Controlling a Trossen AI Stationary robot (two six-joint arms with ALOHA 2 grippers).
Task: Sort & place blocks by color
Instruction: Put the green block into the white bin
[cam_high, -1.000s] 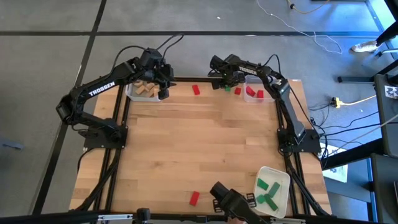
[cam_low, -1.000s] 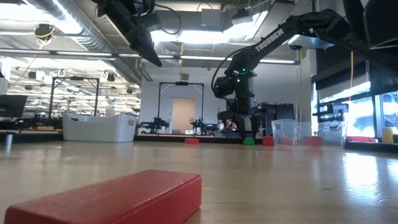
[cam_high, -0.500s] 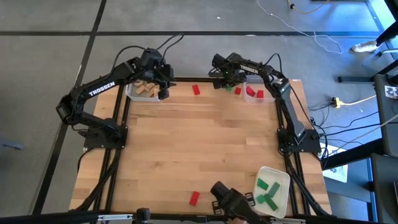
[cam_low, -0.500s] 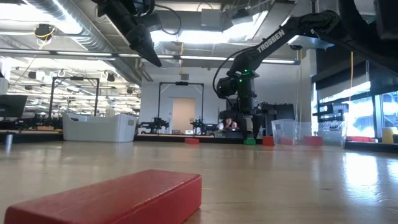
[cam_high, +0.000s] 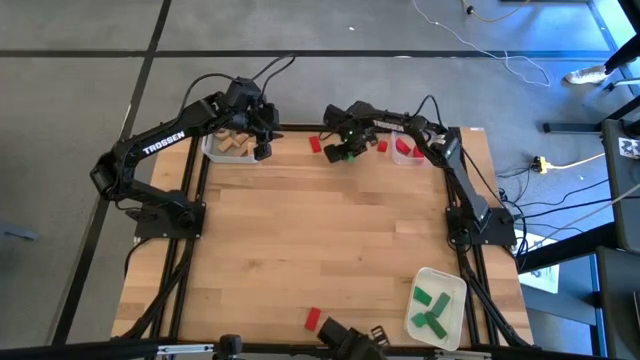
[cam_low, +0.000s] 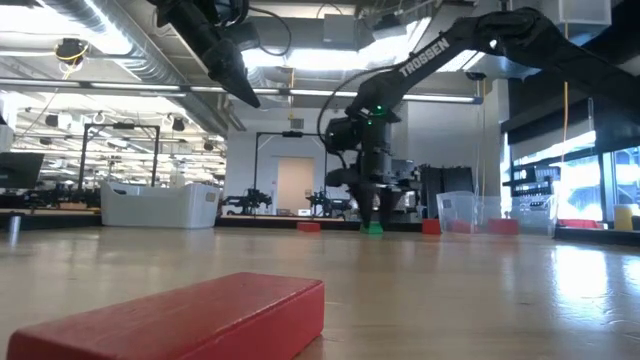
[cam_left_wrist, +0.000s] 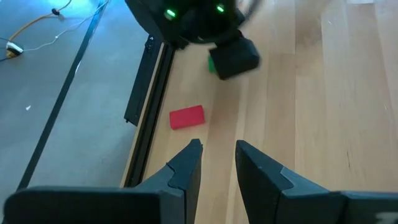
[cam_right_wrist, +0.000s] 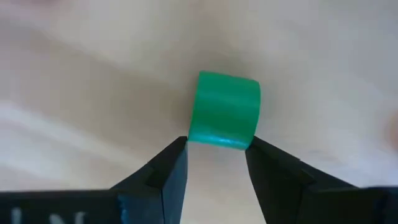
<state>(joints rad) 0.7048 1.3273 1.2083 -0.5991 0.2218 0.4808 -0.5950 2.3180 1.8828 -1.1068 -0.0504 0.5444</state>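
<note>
My right gripper is over the far middle of the table, shut on a green block. In the low view the green block shows under its fingers, close to the tabletop. My left gripper waits raised beside the clear bin of tan blocks at the far left corner, its fingers a little apart and holding nothing. Red blocks lie flat on the table at the far edge, beside the red bin and at the near edge. My right gripper pinches the green block between its two fingertips, on two opposite sides near its upper end. The fingers come from above, pointing down. The block sticks out below the fingertips; whether its lower end touches the table, I cannot tell.
A clear bin with red blocks stands at the far right corner. A white tray with green blocks sits at the near right corner. The wide middle of the wooden table is bare. Black frame rails run along the table's left and right sides.
My right gripper has moved from beside the red bin toward the table's left along the far edge, staying shut on the green block, which has travelled with it. The left arm has kept still.
</note>
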